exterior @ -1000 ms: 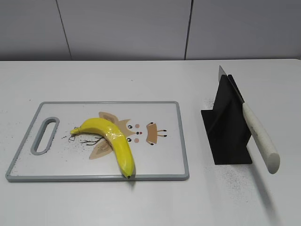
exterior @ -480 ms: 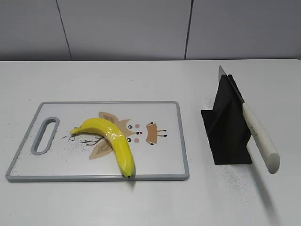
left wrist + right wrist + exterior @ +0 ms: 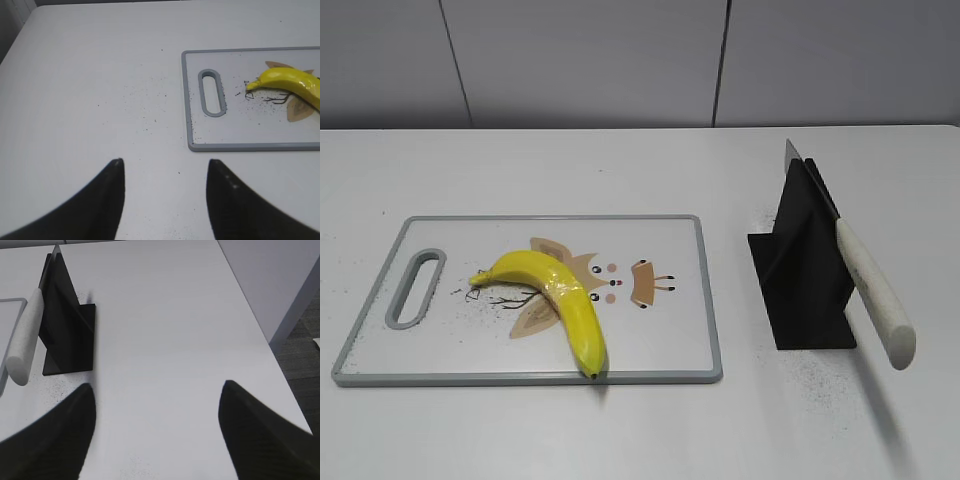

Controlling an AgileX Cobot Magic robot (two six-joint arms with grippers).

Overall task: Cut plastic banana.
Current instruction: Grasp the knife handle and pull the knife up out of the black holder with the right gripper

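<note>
the banana (image 3: 555, 305) lies on the board (image 3: 670, 350) in the lower left of the exterior view, curving from its greenish stem end near the handle slot (image 3: 413, 289) down to a dark tip that reaches the board's near edge. it sits loose and whole, resting over the printed cartoon in the board's middle, so the cut looks not yet begun. lying flat on its side, it would probably roll or slide under a blade unless pinned.

the knife (image 3: 865, 285) is at the right of that view, parked in a black stand (image 3: 805, 275) with the blade slotted in and the white handle sticking out toward the lower right. that slant leaves the handle free in the air, likely so a gripper can close round it without touching the table (image 3: 620, 430).

neither arm shows in the exterior view. in the left wrist view the left gripper (image 3: 165, 200) fills the bottom of the frame, fingers spread wide with nothing between them, over bare table to the left of the board; the banana's stem end shows at the right edge. in the right wrist view the right gripper (image 3: 157, 432) is likewise wide apart and empty at the bottom, with the stand and knife handle in the upper left, well apart from it. the right side seems placed to fetch the knife, the left to steady the banana.
</note>
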